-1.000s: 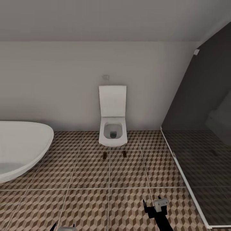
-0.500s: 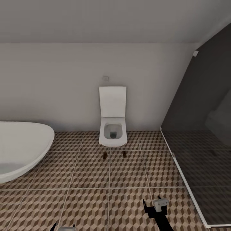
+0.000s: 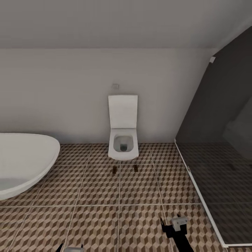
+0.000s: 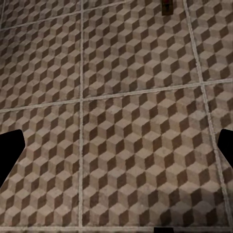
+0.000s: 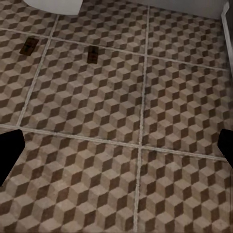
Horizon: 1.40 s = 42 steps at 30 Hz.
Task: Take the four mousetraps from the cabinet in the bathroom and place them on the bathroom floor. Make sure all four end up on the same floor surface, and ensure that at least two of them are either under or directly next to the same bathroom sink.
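Note:
Two mousetraps (image 3: 114, 170) (image 3: 135, 168) lie on the cube-patterned bathroom floor (image 3: 98, 185), just in front of a white toilet (image 3: 122, 136). The right wrist view has them side by side as small brown boards (image 5: 27, 47) (image 5: 91, 54). One mousetrap (image 4: 167, 6) sits at the edge of the left wrist view. My right gripper (image 3: 173, 224) (image 5: 116, 148) hovers over the tiles, open and empty. My left gripper (image 3: 70, 249) (image 4: 116, 150) is open too, its dark fingers (image 4: 9, 155) wide apart over bare floor. The cabinet and the sink are out of view.
A white oval bathtub (image 3: 24, 161) stands at the left. A dark glass-walled shower (image 3: 217, 168) with a pale floor rail closes off the right. The white wall runs behind the toilet, under a sloping ceiling.
The whole head view has shifted slightly, so the camera has moved. My right gripper sits a little further right in that view. The mousetraps lie where they were.

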### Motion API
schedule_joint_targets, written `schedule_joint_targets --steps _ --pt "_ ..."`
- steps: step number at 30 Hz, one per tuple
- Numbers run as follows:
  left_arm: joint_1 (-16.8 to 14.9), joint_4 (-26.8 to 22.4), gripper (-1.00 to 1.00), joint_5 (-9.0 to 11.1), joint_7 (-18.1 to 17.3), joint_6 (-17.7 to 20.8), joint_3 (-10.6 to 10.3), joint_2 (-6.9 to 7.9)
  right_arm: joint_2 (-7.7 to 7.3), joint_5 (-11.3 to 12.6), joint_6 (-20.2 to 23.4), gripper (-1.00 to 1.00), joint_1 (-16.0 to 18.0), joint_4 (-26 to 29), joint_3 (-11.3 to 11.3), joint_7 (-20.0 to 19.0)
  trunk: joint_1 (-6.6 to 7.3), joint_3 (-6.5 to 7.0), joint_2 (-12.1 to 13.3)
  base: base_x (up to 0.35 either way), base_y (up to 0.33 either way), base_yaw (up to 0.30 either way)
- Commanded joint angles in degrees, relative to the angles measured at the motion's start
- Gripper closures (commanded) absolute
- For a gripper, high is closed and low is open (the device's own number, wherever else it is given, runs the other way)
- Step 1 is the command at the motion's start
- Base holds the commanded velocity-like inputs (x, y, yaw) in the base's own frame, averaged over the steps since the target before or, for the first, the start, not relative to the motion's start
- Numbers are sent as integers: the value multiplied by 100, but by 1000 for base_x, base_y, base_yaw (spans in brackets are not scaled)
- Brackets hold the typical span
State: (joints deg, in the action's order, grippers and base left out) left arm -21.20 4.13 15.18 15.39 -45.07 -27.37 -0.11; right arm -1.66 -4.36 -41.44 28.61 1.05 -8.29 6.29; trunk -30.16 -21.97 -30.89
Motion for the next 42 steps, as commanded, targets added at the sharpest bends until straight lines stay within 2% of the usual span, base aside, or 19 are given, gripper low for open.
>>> schedule_joint_targets --steps 1,3,13,20,27,35,42 --pt "-7 18 -100 28 16 -26 -49 -4 -8 -48 -5 -100 2 -5 -32 68 21 11 35 0 0 0" --pt "-7 18 -100 28 16 -27 -49 -5 -21 -48 -5 -100 -15 -7 -32 89 64 47 115 0 0 0" --pt "-7 18 -100 28 16 -28 -49 -15 -103 -48 -71 -100 -581 -8 -32 262 284 227 516 0 0 0" --pt "-7 18 -100 26 16 -28 -49 -15 -96 -43 -414 -100 -1022 -9 -32 284 438 352 797 0 0 0" --pt "-7 18 -100 25 16 -30 -49 -15 -9 -38 -823 -100 -1464 -10 -32 294 438 352 797 0 0 0" --pt "15 18 -100 26 42 -29 -49 -17 21 -32 -916 -100 -1544 -9 -32 301 438 352 797 0 0 0" --pt "285 21 -100 28 63 -25 -42 32 33 -31 -834 -100 -1558 1 -18 323 438 352 797 0 0 0"
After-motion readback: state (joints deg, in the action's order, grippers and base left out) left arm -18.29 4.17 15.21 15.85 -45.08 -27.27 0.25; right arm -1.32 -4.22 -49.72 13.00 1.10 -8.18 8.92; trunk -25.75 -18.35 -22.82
